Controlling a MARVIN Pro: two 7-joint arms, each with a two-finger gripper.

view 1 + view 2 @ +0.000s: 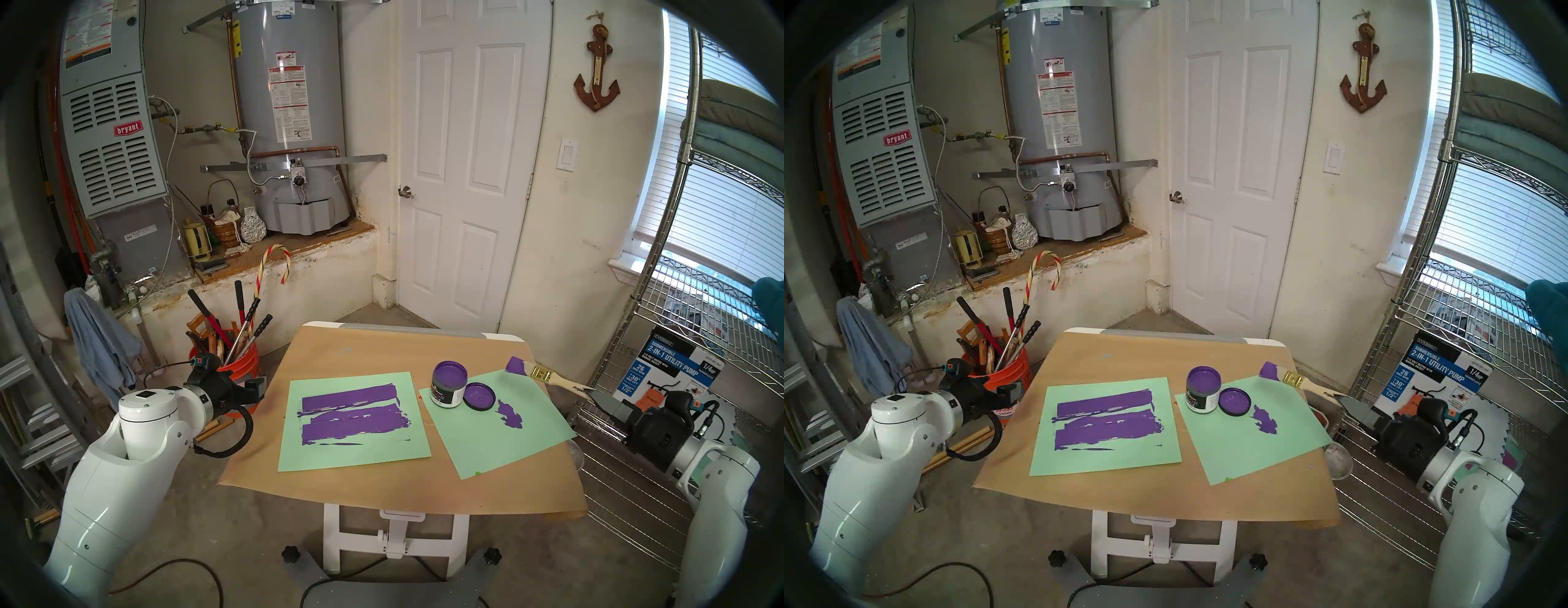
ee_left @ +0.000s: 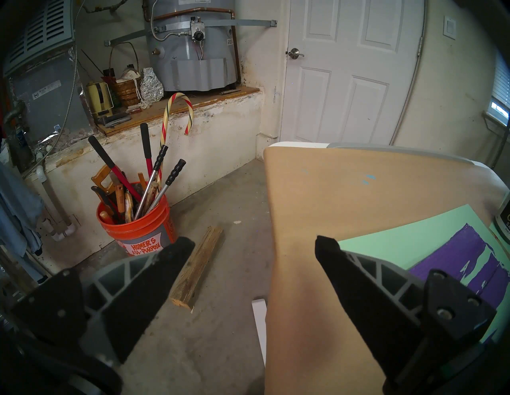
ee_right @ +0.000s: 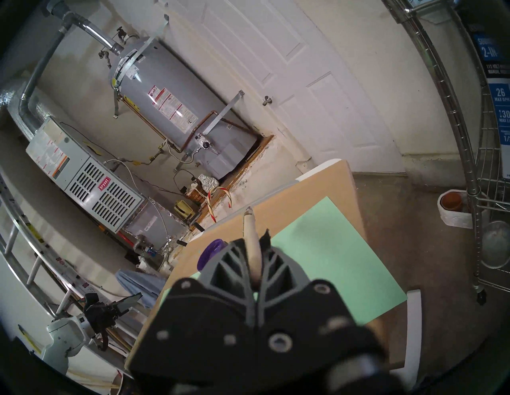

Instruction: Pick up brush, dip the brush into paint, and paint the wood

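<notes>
The right gripper [image 1: 596, 393] had its jaws closed on the tail of the brush [image 1: 547, 377], whose purple bristles hung over the far corner of the right-hand green sheet [image 1: 500, 429], at about two o'clock from the paint jar [image 1: 449, 384]. The jar stood open on that sheet's far-left part, its black lid [image 1: 479, 395] touching it at four o'clock. The left gripper [image 2: 254, 248] waited off the counter's [image 1: 382, 352] left edge, jaws open and empty.

No ribbed wooden strip could be made out on the left-hand green sheet [image 1: 352, 446]; only flat purple stripes [image 1: 352, 418] showed there, so where the wood lay could not be told.

The grip sat far back on the handle, so the bristle end could likely swing or twist under pressure. A low pass toward the jar might clip its rim or shove the lid, tipping paint onto the paper. Wet bristles could also drip across the bare counter.

Room was tight at three o'clock, where the wire shelving [image 1: 662, 322] stood close to the right arm. Between the two sheets ran an open lane, and the counter's far end lay free.
</notes>
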